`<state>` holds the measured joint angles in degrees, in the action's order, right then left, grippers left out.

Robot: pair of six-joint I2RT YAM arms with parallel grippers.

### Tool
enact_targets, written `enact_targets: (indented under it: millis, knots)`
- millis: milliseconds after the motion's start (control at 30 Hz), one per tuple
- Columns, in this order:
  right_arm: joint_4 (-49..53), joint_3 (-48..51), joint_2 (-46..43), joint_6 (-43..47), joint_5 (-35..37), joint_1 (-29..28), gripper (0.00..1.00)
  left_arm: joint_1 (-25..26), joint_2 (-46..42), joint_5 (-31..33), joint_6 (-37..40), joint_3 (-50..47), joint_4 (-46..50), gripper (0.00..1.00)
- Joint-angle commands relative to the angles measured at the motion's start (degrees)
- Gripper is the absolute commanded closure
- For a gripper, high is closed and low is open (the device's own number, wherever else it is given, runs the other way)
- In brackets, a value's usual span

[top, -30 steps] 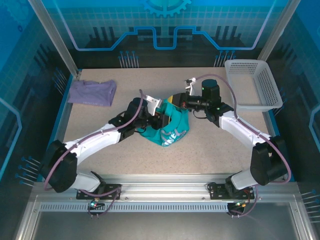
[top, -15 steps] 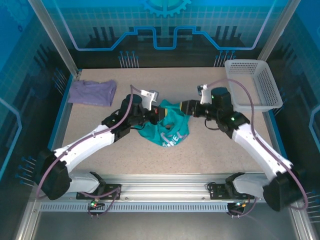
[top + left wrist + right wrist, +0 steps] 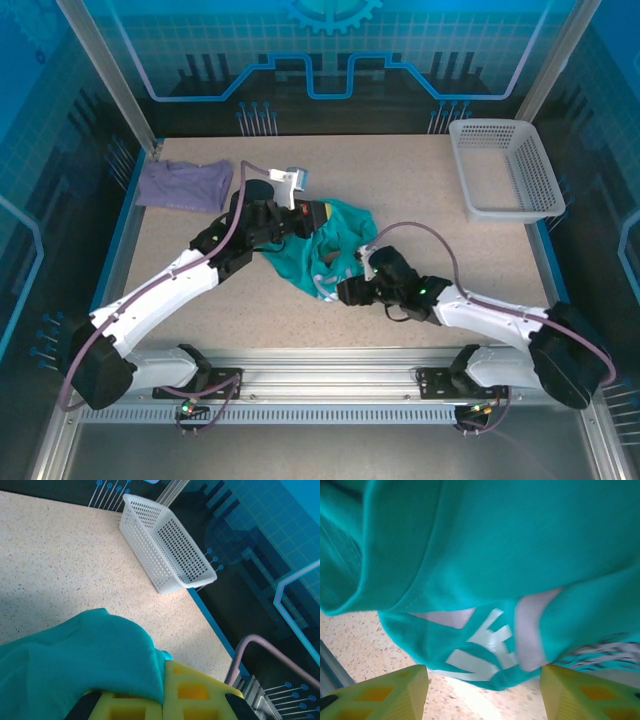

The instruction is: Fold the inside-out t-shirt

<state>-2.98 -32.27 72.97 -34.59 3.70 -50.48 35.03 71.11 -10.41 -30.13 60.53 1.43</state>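
The inside-out t-shirt [image 3: 338, 240] is teal with a white print and lies bunched at the table's middle. My left gripper [image 3: 312, 218] is shut on its far-left edge; in the left wrist view the yellow jaws [image 3: 164, 682] meet with teal cloth [image 3: 75, 655] pinched between them. My right gripper [image 3: 345, 292] sits low at the shirt's near edge. Its yellow fingers [image 3: 400, 692] stand wide open in the right wrist view. The printed hem [image 3: 490, 650] hangs just beyond them, with bare table between the tips.
A white mesh basket [image 3: 510, 170] stands at the back right corner, also in the left wrist view [image 3: 165, 545]. A lavender shirt [image 3: 183, 185] lies at the back left. A blue rim [image 3: 135, 215] borders the table.
My right gripper let go of the shirt's far side, opened, and swung down to the shirt's near edge. My left gripper shut on the cloth and lifted it.
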Motion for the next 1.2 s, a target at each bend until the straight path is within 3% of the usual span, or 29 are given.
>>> enact_targets:
  millis: [0,133,167,267,333,500,700,833,933,1167]
  knots:
    - [-8.5,-0.3,3.1,-2.7,7.3,-4.6,0.34,-0.2,-1.7,1.9,-0.7,3.3,0.8,1.0]
    - [-9.4,-2.2,7.2,-2.3,12.3,-7.0,0.33,-0.2,-1.2,2.4,-0.6,3.9,1.1,1.0]
    - [-8.5,-3.0,8.2,-2.0,14.2,-6.9,0.38,-0.2,-1.2,2.6,-0.5,4.1,1.3,1.0]
    - [-5.2,-4.8,7.7,1.5,17.8,-5.5,0.8,-0.4,-1.4,4.3,-0.1,5.0,2.9,1.0]
    - [-3.2,-4.3,3.0,5.6,19.8,-4.6,1.0,-0.9,-1.7,5.7,0.5,6.3,4.8,1.0]
    - [10.6,-7.4,-11.8,14.4,20.0,2.7,1.0,-3.6,-4.1,6.9,-1.0,9.7,6.3,1.0]
    - [24.2,-22.5,-22.4,25.2,12.9,13.4,1.0,-3.9,-8.9,6.3,-2.6,13.2,4.1,1.0]
    - [30.4,-31.6,-19.6,30.0,4.0,19.9,1.0,-5.6,-11.0,11.7,-2.9,12.2,6.3,1.0]
    - [33.4,-36.1,-15.4,32.0,-0.7,22.9,1.0,-10.6,-12.2,10.9,-8.3,6.2,4.5,1.0]
    - [32.5,-39.5,-5.3,31.4,-18.1,24.3,1.0,-15.7,-9.9,10.8,-9.6,-5.6,7.1,1.0]
